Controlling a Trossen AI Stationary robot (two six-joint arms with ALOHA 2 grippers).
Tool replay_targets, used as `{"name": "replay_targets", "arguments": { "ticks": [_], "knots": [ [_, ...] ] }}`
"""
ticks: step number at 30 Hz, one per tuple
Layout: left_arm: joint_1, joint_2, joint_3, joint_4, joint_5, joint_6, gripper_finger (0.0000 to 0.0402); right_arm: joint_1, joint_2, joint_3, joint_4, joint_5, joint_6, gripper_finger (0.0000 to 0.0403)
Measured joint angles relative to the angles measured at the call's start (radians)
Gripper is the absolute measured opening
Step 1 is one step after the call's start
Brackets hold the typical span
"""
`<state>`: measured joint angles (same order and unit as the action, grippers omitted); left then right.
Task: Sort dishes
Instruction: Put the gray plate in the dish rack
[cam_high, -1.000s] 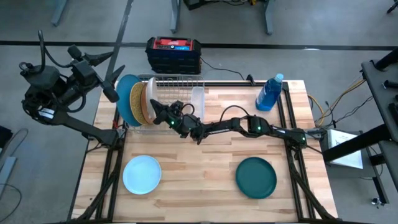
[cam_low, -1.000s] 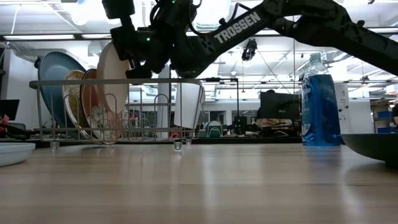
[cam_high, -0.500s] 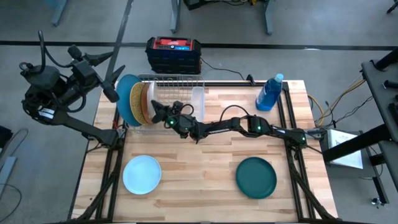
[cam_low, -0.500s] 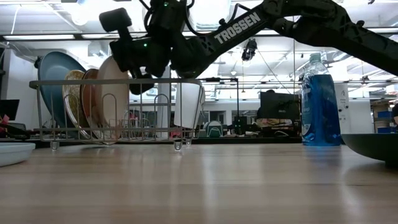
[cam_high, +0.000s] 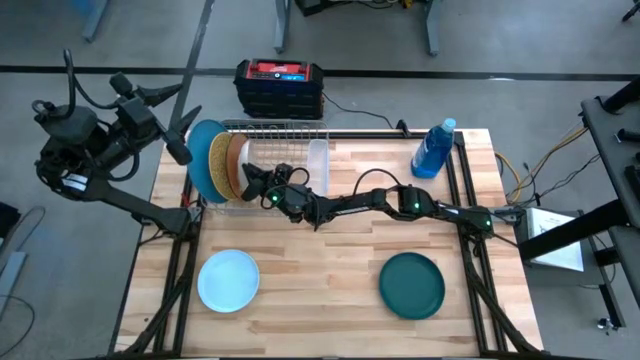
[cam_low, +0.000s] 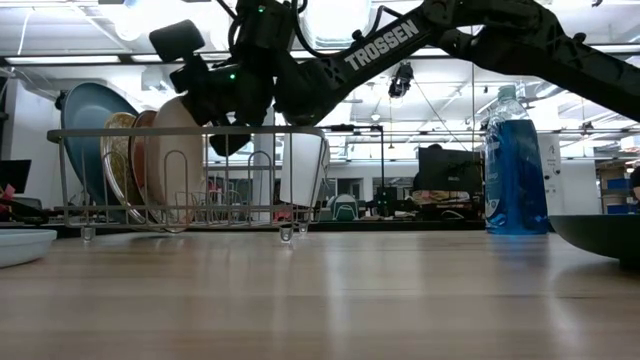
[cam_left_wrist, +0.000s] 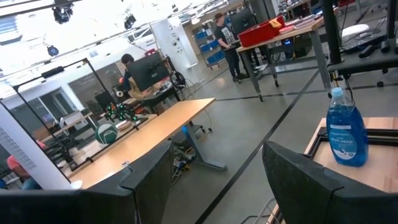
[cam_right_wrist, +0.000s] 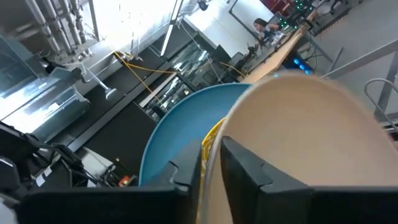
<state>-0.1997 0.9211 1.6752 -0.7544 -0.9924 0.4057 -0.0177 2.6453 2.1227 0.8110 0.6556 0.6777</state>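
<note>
A wire dish rack stands at the table's far left. In it, on edge, stand a large mid-blue plate, a gold speckled plate, a brown plate and a beige-grey plate. My right gripper is at the beige-grey plate's upper rim, just opening to let go of it. A small pale blue plate lies flat at the near left and a dark teal-green plate at the near right. My left gripper is open and empty, held up beyond the table's left edge. My right gripper still has the beige-grey plate's upper rim between its two fingers, one finger at each face. The fingers come about level from the table's right. The plate stands on edge in the rack, leaning toward the other plates.
A clear plastic cup stands in the rack's right end. A blue bottle stands at the far right. A black and red box sits beyond the far edge. The table's middle and near strip between the two flat plates is bare wood.
My right gripper has gone down and a little toward the table's left edge, tipping as it went. The beige-grey plate has come down a little further into the rack and now stands on edge beside the brown plate.
</note>
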Motion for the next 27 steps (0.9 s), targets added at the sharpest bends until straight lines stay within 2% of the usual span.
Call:
{"name": "replay_targets", "arguments": {
  "ticks": [7,15,23,27],
  "knots": [
    [0.0,0.0,-0.001,-0.003,0.0,0.0,0.0235,0.0,0.0,0.0,-0.001,-0.001,-0.008,0.0104],
    [0.0,0.0,-0.002,-0.005,0.0,-0.006,0.0235,0.0,-0.002,0.0,-0.007,-0.002,-0.097,0.0154],
    [0.0,0.007,-0.002,-0.006,0.0,-0.007,0.0235,-0.015,-0.002,0.15,-0.378,-0.001,-0.138,0.019],
    [0.0,0.015,-0.002,-0.007,0.0,-0.007,0.0235,-0.02,-0.002,0.197,-0.398,0.037,-0.26,0.021]
  ]
}}
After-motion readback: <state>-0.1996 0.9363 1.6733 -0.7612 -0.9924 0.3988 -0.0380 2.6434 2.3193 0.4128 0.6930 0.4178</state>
